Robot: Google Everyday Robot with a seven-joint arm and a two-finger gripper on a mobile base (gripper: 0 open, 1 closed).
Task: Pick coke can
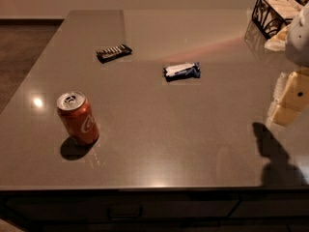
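Note:
The coke can [77,117] is a red-orange can with a silver top and pull tab and a white script logo. It stands upright on the grey table [159,139] at the front left. My gripper [288,99], pale yellow with a white arm above it, hangs at the right edge of the view over the table's right side. It is far to the right of the can and touches nothing.
A flat dark snack packet [113,52] lies at the back left. A dark blue and white packet [182,71] lies near the middle. A black wire basket [276,11] with pale items stands at the back right corner. The table's front edge runs below the can.

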